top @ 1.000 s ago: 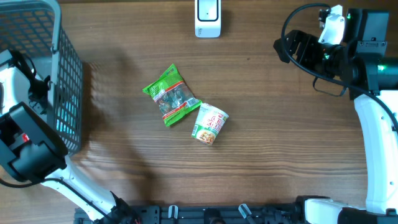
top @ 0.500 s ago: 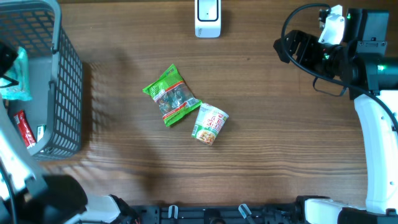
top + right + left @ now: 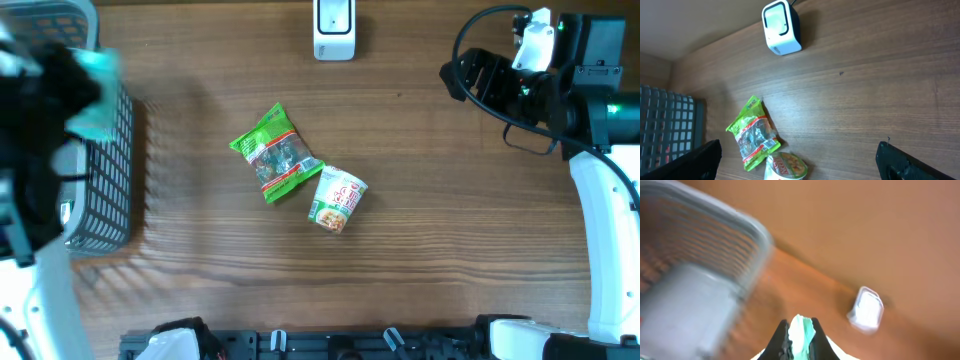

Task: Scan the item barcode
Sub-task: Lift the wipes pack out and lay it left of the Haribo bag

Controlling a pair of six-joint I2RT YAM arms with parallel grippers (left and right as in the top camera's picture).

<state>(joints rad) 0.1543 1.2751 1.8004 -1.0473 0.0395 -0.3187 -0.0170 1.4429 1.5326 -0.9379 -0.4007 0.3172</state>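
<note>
The left gripper [image 3: 800,327] has its two fingers pressed together on a thin teal packet [image 3: 802,339]. It holds the packet by one edge so that the rest stands free above the fingertips, which I judge is meant to leave a printed face open for the reader. The packet hangs in the air over the rim of the grey wire basket [image 3: 108,170] at the left end of the table [image 3: 450,250]. It touches nothing else. The view here is smeared, so I cannot tell which side carries the barcode. A few other goods seem to lie in the bottom of the basket. Further toward the middle of the table lie a green snack bag [image 3: 275,152] and, just beside it, a noodle cup [image 3: 338,198] on its side. Both are low and well apart from the packet, so they should not block a high path. At the far edge stands the white scanner [image 3: 333,25] with bare wood around it. The right gripper [image 3: 462,78] waits at the other end, fingers wide apart and empty, and it is clear of the way.
</note>
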